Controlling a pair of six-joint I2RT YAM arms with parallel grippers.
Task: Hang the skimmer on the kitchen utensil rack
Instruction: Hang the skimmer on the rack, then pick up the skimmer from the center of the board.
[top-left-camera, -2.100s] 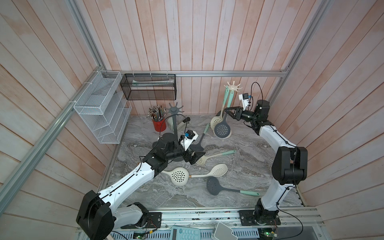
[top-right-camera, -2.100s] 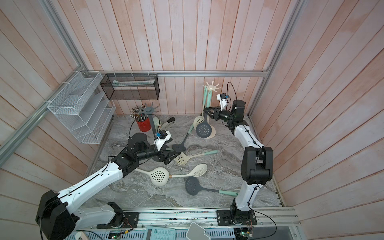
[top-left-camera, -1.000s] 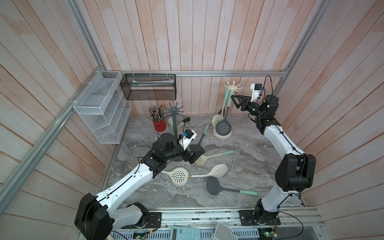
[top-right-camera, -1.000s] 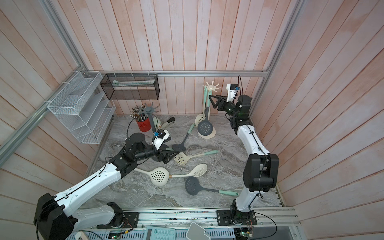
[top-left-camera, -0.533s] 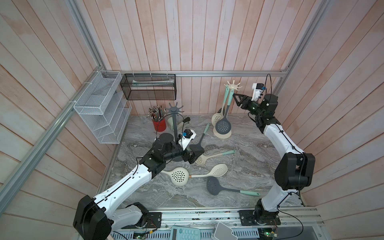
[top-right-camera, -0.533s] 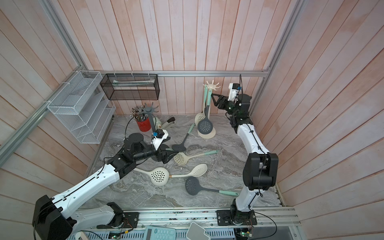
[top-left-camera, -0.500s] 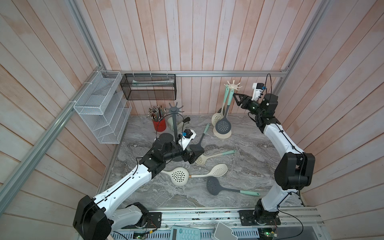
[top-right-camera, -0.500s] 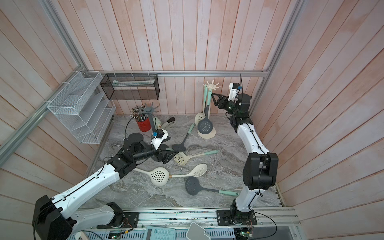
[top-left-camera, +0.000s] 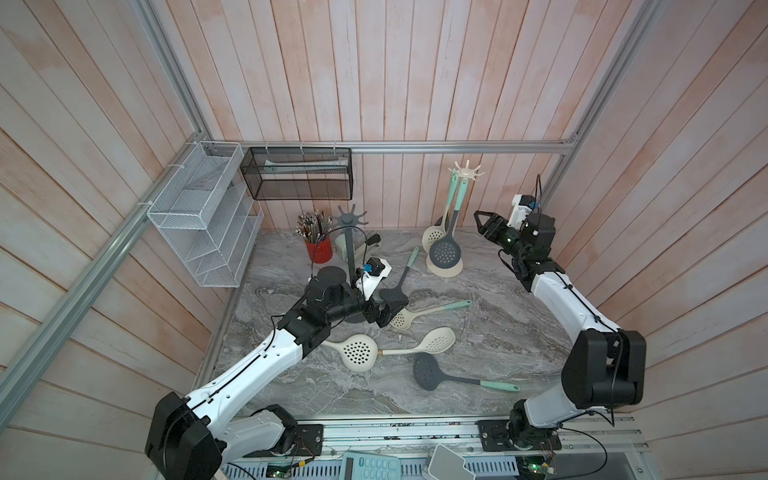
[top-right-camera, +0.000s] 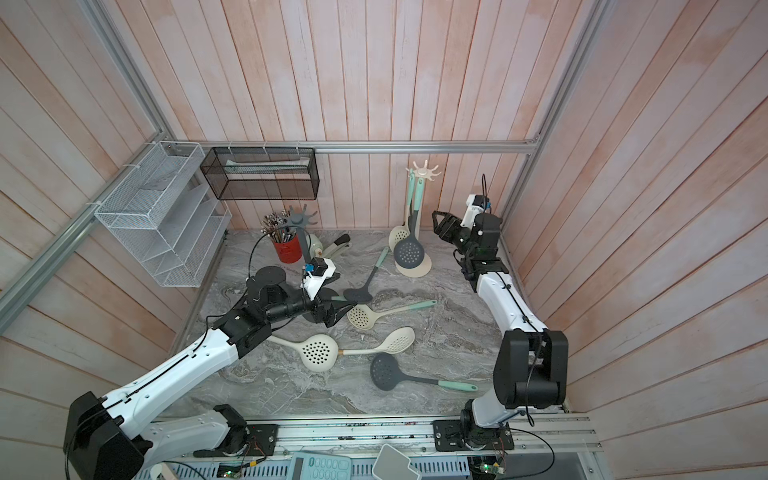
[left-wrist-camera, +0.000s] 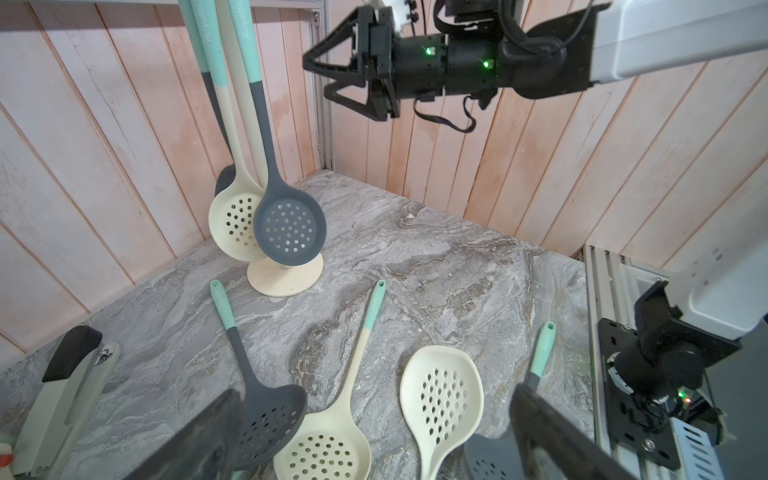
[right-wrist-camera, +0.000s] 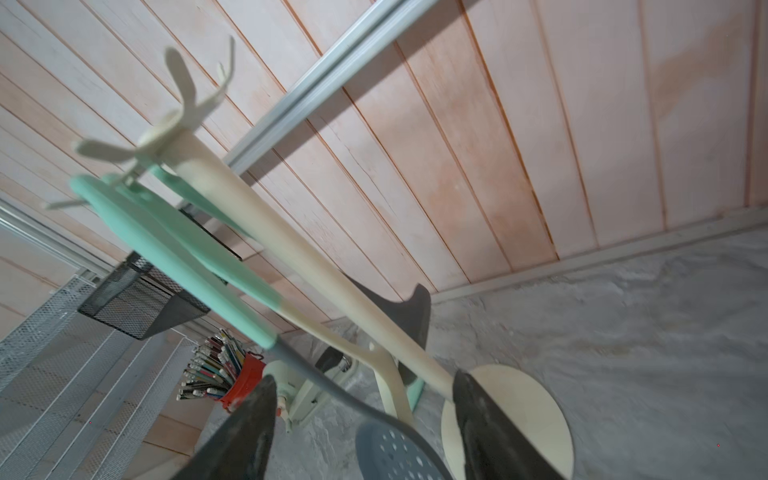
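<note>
Backed off to 2 o'clock, right hand (top-left-camera: 479, 223) stood part-open, left hand (top-left-camera: 386, 313) wide, both empty; the seemingly light skimmer (top-left-camera: 445, 251), best pinched mid-handle, hung on the rack (top-left-camera: 466, 170) at 1 o'clock.

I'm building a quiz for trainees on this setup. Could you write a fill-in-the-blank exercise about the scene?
1. The right end effector is ___ and holds nothing.
2. The pencils stand in a ___ cup.
3. The dark skimmer with the teal handle hangs from the ___ rack.

Missing words: open; red; cream.
</note>
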